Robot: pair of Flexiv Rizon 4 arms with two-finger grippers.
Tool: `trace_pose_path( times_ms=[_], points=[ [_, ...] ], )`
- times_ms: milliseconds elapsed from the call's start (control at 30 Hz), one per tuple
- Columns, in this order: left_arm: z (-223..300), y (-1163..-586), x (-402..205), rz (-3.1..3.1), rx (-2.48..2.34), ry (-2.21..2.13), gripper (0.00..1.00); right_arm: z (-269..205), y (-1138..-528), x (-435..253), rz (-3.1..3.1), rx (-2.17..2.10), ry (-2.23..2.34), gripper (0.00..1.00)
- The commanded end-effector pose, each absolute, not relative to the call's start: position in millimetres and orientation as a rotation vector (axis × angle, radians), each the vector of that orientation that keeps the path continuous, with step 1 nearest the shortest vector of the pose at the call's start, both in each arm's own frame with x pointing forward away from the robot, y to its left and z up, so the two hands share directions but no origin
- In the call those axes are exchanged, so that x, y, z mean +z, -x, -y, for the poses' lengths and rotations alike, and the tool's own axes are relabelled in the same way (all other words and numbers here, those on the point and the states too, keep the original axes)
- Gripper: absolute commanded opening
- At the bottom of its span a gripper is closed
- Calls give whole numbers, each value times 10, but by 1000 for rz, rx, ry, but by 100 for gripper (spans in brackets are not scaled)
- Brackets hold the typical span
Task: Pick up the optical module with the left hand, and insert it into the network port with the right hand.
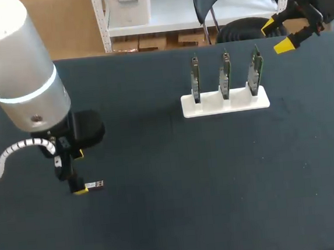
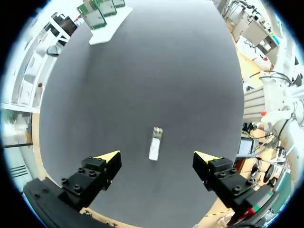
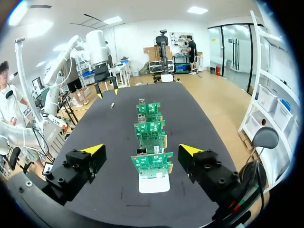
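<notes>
Left gripper [image 2: 158, 156] spread wide, hovering over the optical module [image 2: 155, 142]. Module lies flat on the table [image 2: 142, 71], untouched, its long sides facing the fingers, apparently set for a pinch. Right gripper [image 3: 141, 150] also spread and empty, hanging by the upright boards [image 3: 151, 164] in the white rack [image 3: 154, 184]. The network port is probably on one of them.

The table [image 1: 180, 211] has a dark, matte top spanning left to right, evenly lit, its far edge straight.
</notes>
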State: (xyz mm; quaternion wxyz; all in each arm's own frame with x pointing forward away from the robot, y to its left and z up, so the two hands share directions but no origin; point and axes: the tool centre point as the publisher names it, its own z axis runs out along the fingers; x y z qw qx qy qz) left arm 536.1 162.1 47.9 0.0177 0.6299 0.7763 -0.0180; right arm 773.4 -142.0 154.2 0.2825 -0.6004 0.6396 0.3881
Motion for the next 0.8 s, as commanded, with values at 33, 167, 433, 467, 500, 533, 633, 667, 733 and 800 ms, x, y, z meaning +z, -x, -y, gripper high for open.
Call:
trace_pose_path(
  times_ms=[33, 167, 433, 467, 500, 533, 633, 667, 733, 800],
  points=[
    [-1648, -5268, 381, -2409, -49, -1945, 100, 1415, -7733, 1543, -1714, 1038, 1608, 100],
    [-1674, -5232, 298, -2426, -45, -1941, 100, 1415, -7733, 1543, -1714, 1038, 1608, 100],
    [-1667, -5325, 140, -2414, -56, -1946, 100, 1415, -7733, 1543, -1714, 1038, 1608, 100],
    [-1667, -5350, 122, -2414, -58, -1944, 100, 1415, -7733, 1543, -1714, 1038, 1608, 100],
    [-1669, -5365, 101, -2414, -61, -1943, 100, 1415, -7733, 1543, -1714, 1038, 1608, 100],
    [-1675, -5379, 74, -2414, -67, -1941, 100, 1415, -7733, 1543, -1714, 1038, 1608, 100],
    [-1699, -5414, 17, -2415, -77, -1951, 100, 1415, -7733, 1543, -1714, 1038, 1608, 100],
    [-1709, -5423, 5, -2414, -78, -1960, 100, 1415, -7733, 1543, -1714, 1038, 1608, 100],
    [-1726, -5439, -12, -2413, -80, -1962, 100, 1415, -7733, 1543, -1714, 1038, 1608, 100],
    [-1746, -5456, -26, -2413, -79, -1965, 100, 1415, -7733, 1543, -1714, 1038, 1608, 100]
  ],
)
